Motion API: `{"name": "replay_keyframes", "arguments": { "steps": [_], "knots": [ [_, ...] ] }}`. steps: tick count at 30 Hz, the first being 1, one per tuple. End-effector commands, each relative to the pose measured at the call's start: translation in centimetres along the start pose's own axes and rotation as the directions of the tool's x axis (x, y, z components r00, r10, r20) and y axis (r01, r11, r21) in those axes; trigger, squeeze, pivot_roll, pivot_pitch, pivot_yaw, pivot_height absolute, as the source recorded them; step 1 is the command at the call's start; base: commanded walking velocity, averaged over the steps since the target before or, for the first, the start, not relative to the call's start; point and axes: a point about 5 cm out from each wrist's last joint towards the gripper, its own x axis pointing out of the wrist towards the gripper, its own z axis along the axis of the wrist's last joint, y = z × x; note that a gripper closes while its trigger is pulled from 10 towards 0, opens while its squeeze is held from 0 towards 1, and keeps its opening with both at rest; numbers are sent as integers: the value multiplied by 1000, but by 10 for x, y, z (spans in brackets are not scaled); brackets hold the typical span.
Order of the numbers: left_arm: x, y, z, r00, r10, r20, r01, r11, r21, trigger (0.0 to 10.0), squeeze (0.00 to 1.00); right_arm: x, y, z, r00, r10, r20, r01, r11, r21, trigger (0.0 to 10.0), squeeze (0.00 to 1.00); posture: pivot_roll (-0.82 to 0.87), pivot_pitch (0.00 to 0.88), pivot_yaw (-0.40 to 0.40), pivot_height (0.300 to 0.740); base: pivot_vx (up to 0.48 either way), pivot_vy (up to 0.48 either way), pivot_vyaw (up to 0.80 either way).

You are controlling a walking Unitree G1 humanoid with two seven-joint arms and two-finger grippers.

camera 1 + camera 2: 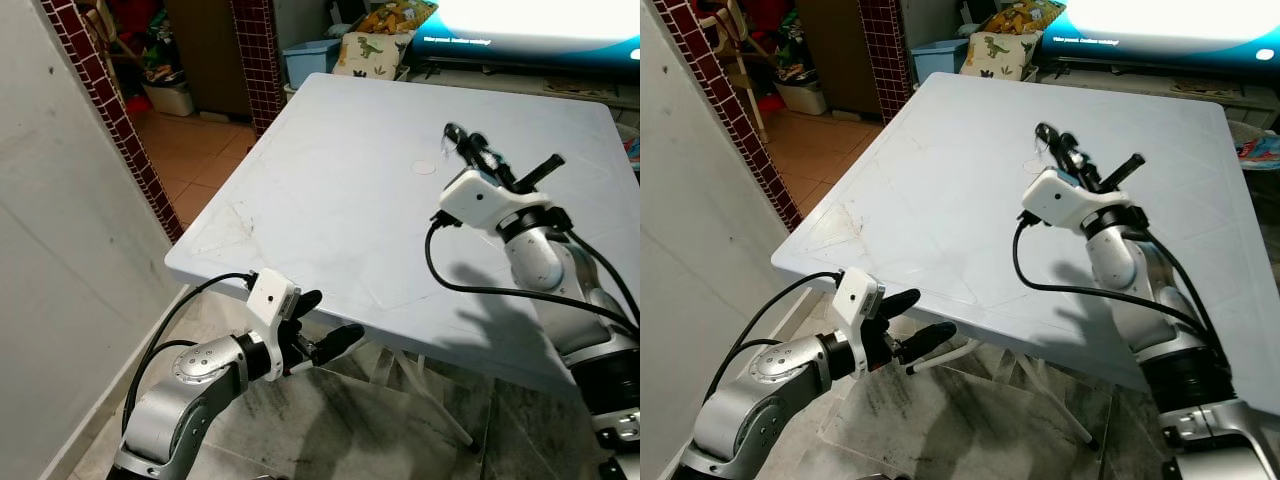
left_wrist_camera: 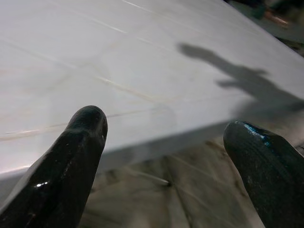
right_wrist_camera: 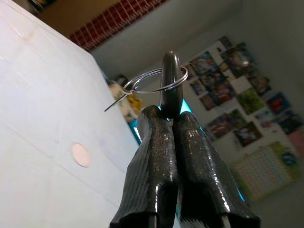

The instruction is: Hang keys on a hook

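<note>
Right gripper (image 3: 168,118) is raised above the white table (image 1: 330,190), out toward 1 o'clock from the robot, fingers pressed together. A thin wire key ring (image 3: 152,83) loops around a dark rounded tip just past the fingertips, clear of the tabletop. Left gripper (image 1: 325,320) sits low at 7 o'clock, just off the table's near edge, fingers spread apart, nothing between them
</note>
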Motion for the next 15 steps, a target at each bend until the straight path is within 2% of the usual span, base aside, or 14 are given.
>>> {"name": "replay_keyframes", "arguments": {
  "steps": [1,2,3,6,8,13,15],
  "knots": [
    [-1,13,6,993,112,34,-113,993,43,10000,0,1,-1,5,1000,-9,16,8,999,51,0,0,-9,45,88,740,0,0,0],
    [-1,13,6,993,112,34,-113,993,43,10000,0,1,-1,5,1000,-9,16,8,999,51,0,0,-9,45,88,740,0,0,0],
    [-1,19,9,983,172,61,-176,983,54,10000,0,2,2,7,1000,-4,19,2,996,88,0,0,-9,45,88,740,0,0,0],
    [-2,26,13,966,238,98,-245,967,65,10000,0,4,5,10,1000,1,22,-3,992,125,0,0,-3,43,88,740,0,0,0],
    [-4,34,19,940,310,139,-321,945,62,10000,0,7,9,18,999,6,39,-11,989,145,0,0,-3,43,88,740,0,0,0],
    [-6,41,24,908,379,178,-394,917,59,10000,0,10,17,28,997,26,73,-37,987,154,0,0,4,39,84,740,0,0,0],
    [-6,42,24,907,381,179,-397,916,63,10000,0,9,18,29,996,39,77,-50,987,150,0,0,4,39,84,740,0,0,0]
  ]
}}
